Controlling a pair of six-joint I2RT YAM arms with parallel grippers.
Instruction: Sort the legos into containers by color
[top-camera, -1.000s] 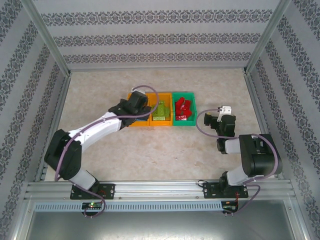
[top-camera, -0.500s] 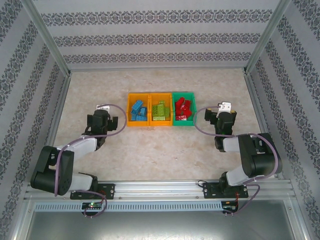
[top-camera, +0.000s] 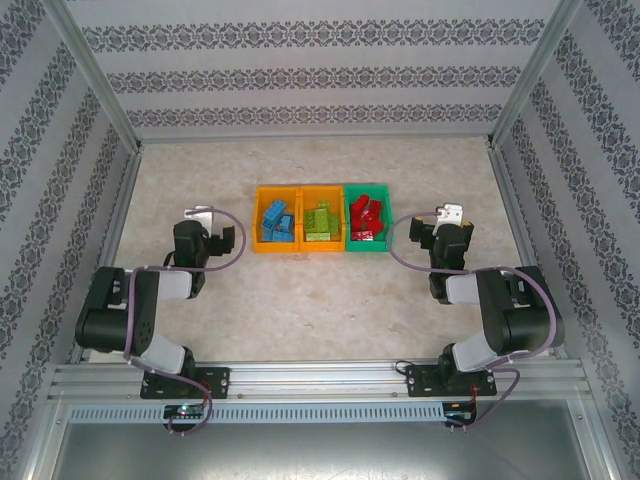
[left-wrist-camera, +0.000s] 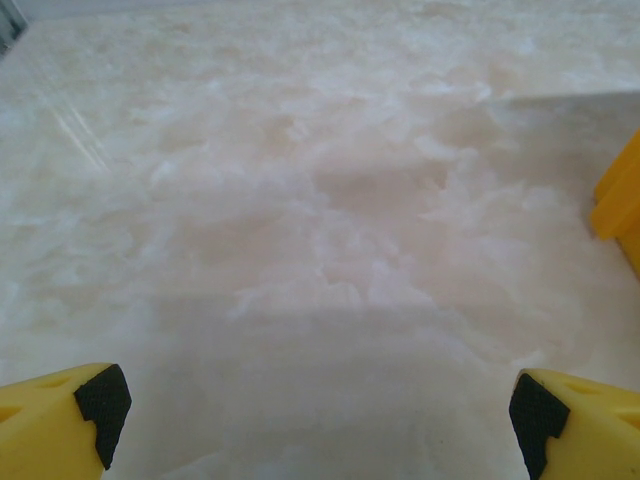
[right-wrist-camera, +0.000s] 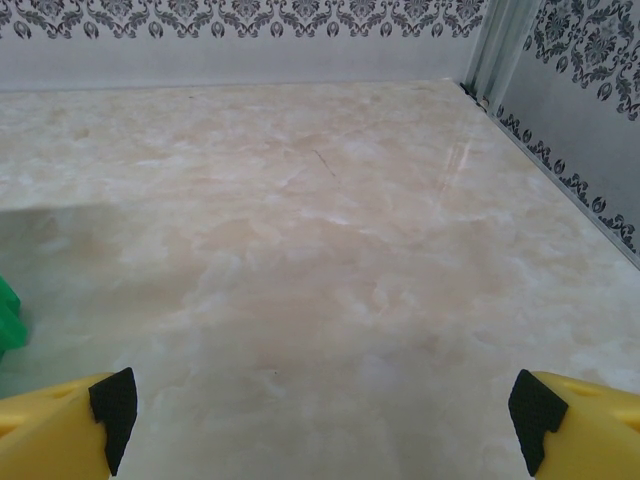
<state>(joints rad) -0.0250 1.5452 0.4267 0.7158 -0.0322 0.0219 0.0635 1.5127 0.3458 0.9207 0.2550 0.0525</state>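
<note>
I see the legos (top-camera: 320, 222) sorted blue, lime and red in 3 bins (top-camera: 322, 248) mid-frame, with left hand (top-camera: 203, 232) and right hand (top-camera: 445, 232) both spread and empty, so a careless swing could tip a bin.

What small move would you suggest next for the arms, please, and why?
I would probably just park both arms, as the job looks done: blue bricks lie in the left orange bin, lime green bricks in the middle orange bin, red bricks in the green bin, the table around them looks bare, and the left claw and right claw are open and empty.
</note>
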